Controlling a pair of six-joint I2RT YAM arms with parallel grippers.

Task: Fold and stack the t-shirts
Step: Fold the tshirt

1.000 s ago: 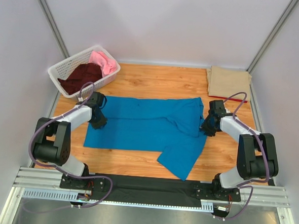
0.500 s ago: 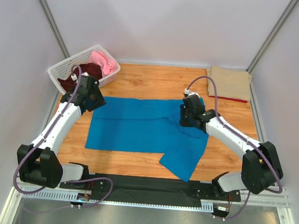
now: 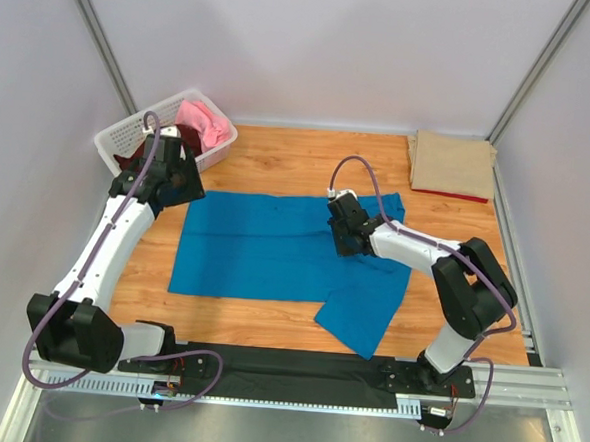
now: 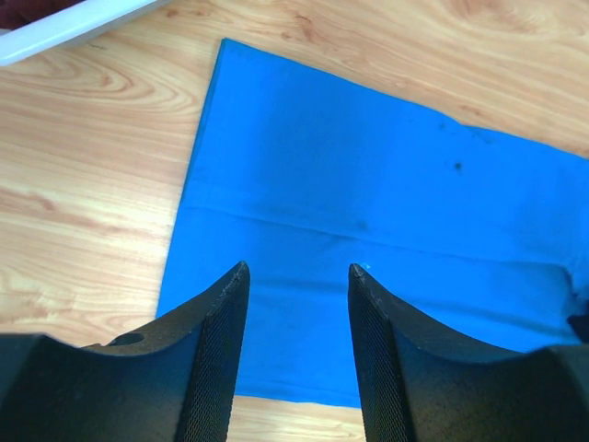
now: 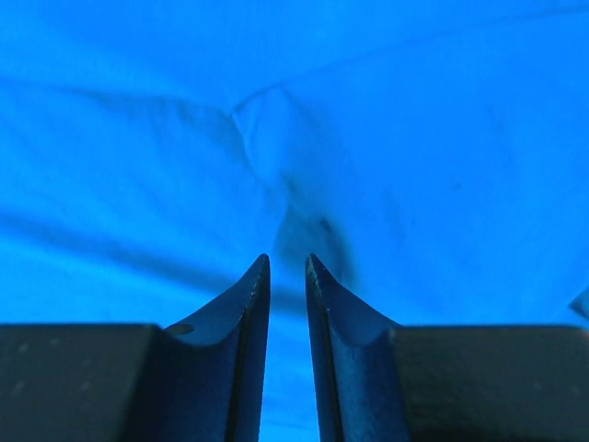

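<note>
The bright blue t-shirt point(image 3: 263, 249) lies spread flat across the wooden table, one sleeve flap hanging toward the near edge. My left gripper point(image 3: 179, 194) hovers over its far left corner. In the left wrist view that gripper point(image 4: 297, 267) is open above the blue cloth point(image 4: 368, 184), with nothing between its fingers. My right gripper point(image 3: 342, 242) is low over the shirt's right half. In the right wrist view its jaws point(image 5: 287, 258) stand a narrow gap apart above a crease in the cloth point(image 5: 414, 138); no cloth is pinched. A tan t-shirt point(image 3: 451, 162) lies folded at the far right on a red one point(image 3: 447, 195).
A white lattice basket point(image 3: 118, 138) stands at the far left corner, holding a pink t-shirt point(image 3: 206, 120) and a dark maroon one point(image 3: 188, 136). Its rim point(image 4: 74, 23) shows in the left wrist view. Grey walls close in the table on three sides.
The left arm has stretched out from the shirt's left edge to its far left corner and its jaws have opened. The right gripper has slid left from the shirt's right edge onto the cloth, jaws narrowing.
</note>
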